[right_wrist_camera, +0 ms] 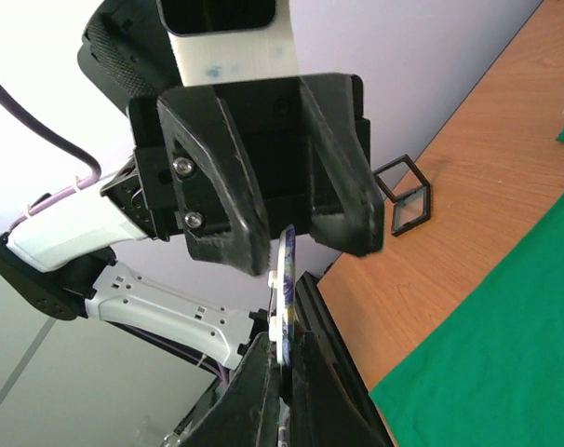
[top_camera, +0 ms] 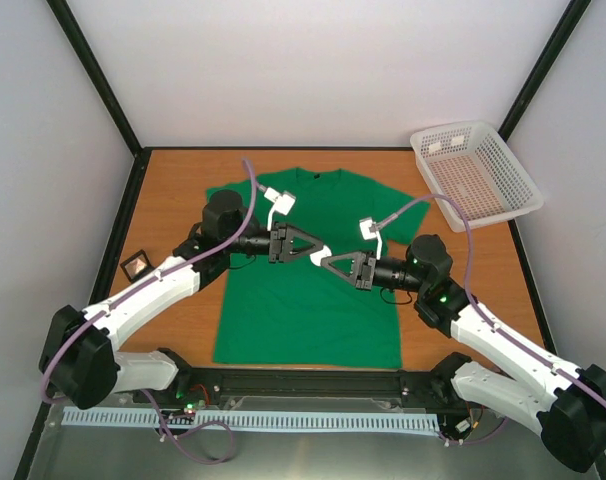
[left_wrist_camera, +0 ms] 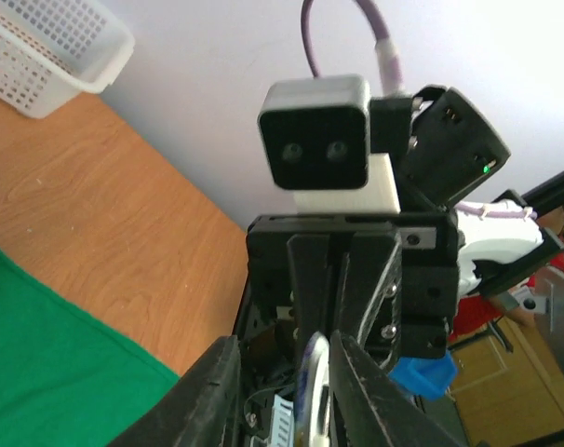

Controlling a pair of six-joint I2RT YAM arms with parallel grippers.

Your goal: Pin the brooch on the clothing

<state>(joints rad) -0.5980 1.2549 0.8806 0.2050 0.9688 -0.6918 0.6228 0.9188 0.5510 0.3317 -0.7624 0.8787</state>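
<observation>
The thin round brooch (right_wrist_camera: pixel 287 275) was held level above the flat green T-shirt (top_camera: pixel 303 310). The right gripper (right_wrist_camera: pixel 284 372) pinched its faces; the left gripper (left_wrist_camera: pixel 284 358) straddled it, black jaws apart.

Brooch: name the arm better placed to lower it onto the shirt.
Right, probably: the right jaws are shut on the brooch above the shirt; the left jaws merely straddle it, gaps showing.
</observation>
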